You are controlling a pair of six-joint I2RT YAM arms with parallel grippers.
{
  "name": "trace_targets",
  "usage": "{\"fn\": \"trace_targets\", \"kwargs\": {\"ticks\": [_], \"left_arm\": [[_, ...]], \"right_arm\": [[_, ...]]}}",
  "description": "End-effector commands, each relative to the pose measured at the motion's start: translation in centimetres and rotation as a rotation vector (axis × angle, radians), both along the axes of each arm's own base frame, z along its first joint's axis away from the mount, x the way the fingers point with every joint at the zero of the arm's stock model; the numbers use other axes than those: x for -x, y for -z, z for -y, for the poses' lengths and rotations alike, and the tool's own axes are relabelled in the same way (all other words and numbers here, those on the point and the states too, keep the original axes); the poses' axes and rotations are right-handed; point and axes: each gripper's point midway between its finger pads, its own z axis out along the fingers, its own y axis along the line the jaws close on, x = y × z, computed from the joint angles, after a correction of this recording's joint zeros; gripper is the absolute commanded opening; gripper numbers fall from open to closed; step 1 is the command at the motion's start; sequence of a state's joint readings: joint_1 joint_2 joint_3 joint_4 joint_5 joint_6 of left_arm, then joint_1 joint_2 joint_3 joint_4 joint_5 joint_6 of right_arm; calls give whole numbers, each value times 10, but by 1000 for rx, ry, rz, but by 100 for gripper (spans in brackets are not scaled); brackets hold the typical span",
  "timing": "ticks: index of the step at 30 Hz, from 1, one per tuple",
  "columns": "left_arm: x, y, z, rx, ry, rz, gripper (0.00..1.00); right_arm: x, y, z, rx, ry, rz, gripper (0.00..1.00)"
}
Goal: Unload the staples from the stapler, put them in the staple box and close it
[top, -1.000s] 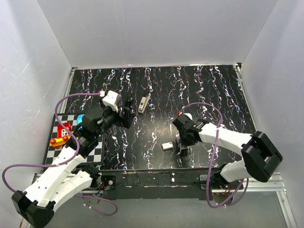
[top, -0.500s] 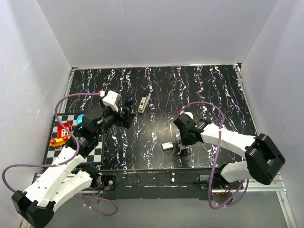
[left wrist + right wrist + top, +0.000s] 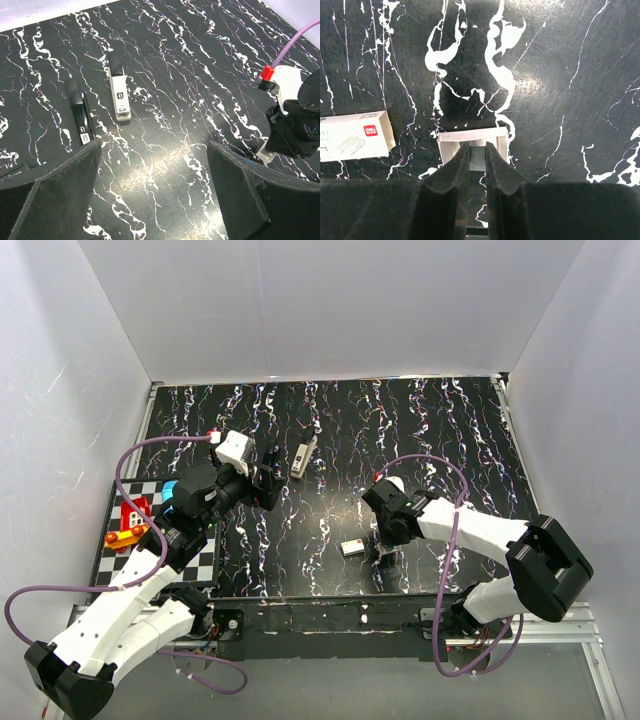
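Top external view: two arms, two hands, one bench [image 3: 420, 430] with a black marbled surface. The stapler [image 3: 303, 456] lies flat on the far left-centre part of the bench, just beside the left hand [image 3: 268, 478] and not touching it. The right hand [image 3: 385, 555] points down at the near centre of the bench, with one small pale box [image 3: 352, 547] just to its left. At the left edge there is one checkered mat [image 3: 205, 565] carrying coloured toy pieces [image 3: 130, 515]; their number cannot be told from this view.

Left wrist view: the left hand [image 3: 154, 150] has its fingers spread wide apart and holds nothing. This view shows two slim items ahead of the hand, where the overhead view shows only one clearly:
- the stapler [image 3: 119, 97], silver on top with a black far end
- one black slim item [image 3: 80, 117], lying parallel on its left and apart from it.

Right wrist view: this view alone shows what lies under the right hand [image 3: 477, 150]. Pale boxes counted: two.
- One closed box [image 3: 352, 136] with a red logo lies to the left.
- One open white tray [image 3: 470, 134] lies at the fingertips.

The two fingers are drawn close together inside the tray, clamped on one grey ribbed strip [image 3: 477, 153]. The stapler is not visible in this view.
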State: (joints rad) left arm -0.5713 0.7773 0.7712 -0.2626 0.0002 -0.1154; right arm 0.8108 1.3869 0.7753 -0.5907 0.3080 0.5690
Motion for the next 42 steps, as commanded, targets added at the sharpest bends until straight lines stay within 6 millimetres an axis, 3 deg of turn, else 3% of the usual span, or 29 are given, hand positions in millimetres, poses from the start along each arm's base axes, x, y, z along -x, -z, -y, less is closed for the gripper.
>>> {"fn": "trace_targets", "kwargs": {"ticks": [1,14,27,38,42], "left_arm": [[0,-2,-1,-3,-1,4,87],[1,-3,-2,-2,-1,9,87],[0,-2,-1,-3,-1,4,87],[2,1,6,0,39,-11,87],[12,6,22,1,150,-35,86]], "right_arm": [[-16,-11,-11,-33,8,55,11],[-18,-8,-10,-24,11,57,13],[-18,-12,-10,-27,11,61,35],[-17,-46,-5,-66,14,123,38],[-15,-56,4,-52,13,143,40]]}}
